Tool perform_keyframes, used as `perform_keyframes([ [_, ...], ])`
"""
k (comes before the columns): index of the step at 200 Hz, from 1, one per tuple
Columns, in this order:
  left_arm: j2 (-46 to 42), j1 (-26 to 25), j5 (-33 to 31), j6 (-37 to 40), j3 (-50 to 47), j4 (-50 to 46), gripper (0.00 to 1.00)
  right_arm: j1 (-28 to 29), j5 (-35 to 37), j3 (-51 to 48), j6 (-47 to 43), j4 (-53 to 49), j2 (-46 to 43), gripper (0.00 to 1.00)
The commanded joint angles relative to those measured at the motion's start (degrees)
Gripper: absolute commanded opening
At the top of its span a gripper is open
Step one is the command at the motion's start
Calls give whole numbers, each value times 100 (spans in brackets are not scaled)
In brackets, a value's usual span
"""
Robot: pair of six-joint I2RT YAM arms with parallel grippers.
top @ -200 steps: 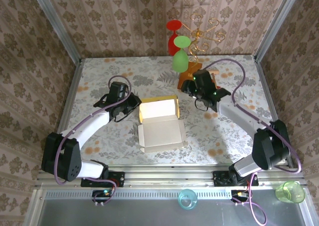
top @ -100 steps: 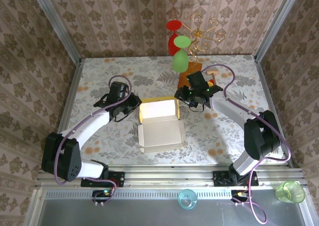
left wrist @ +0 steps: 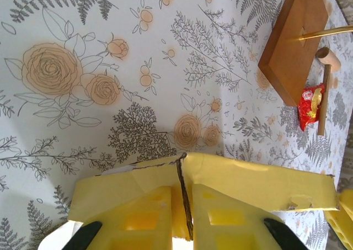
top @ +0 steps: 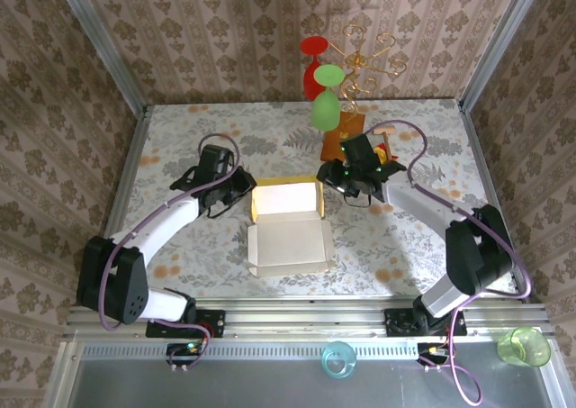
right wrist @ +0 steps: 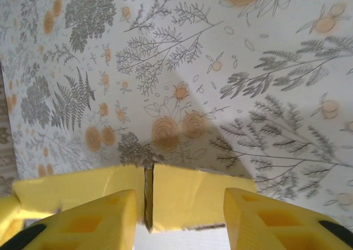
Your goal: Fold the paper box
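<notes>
Going near to far: a teal cup [top: 339, 359] and a green cup [top: 524, 346] sit on the ledge in front of the arm bases, nothing to do with the job

Then the paper box [top: 288, 221], pretty much mid-tabletop [top: 180, 138] and between the two arms. Its lid panel [top: 289, 245] lies flat and open on the near side, white face up. Just beyond that is the tray part, white inside, with the mustard far wall standing up

Left hand [top: 243, 190] is at the box's left end. In the left wrist view its fingers [left wrist: 138, 222] are almost together with a thin cardboard edge running into the slit between them, so I read it as pinched on that end of the box. Right hand [top: 328, 176] is at the right far corner. Its fingers [right wrist: 88, 222] are partly open with the yellow wall and its corner seam in the gap. Can't tell if they touch the card

Further back on the right are the wooden block [left wrist: 295, 37], a small red packet [left wrist: 310, 102] beside it, and the wire stand [top: 364, 61] with a red and a green glass

My take is roughly halfway. The tray looks formed, at least the far wall. What's left is squaring and tucking the ends, then swinging the lid panel over and closing it. None of the closing has started
</notes>
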Motion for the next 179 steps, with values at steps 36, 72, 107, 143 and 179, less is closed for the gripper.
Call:
perform_keyframes([
  [36, 207, 62, -51, 784, 361, 14, 13, 137, 614, -1166, -1393, 791, -1248, 52],
  [72, 154, 57, 109, 1174, 180, 557, 13, 248, 763, -1337, -1426, 881, -1451, 54],
  [107, -145, -34, 167, 975, -563, 1323, 12, 272, 734, -1012, -1059, 736, -1181, 56],
  [143, -454, -67, 77, 915, -1052, 1775, 12, 281, 581, -855, -444, 829, -1032, 57],
  [179, -674, -100, 61, 864, -1341, 1857, 12, 290, 568, -862, -67, 865, -1020, 58],
])
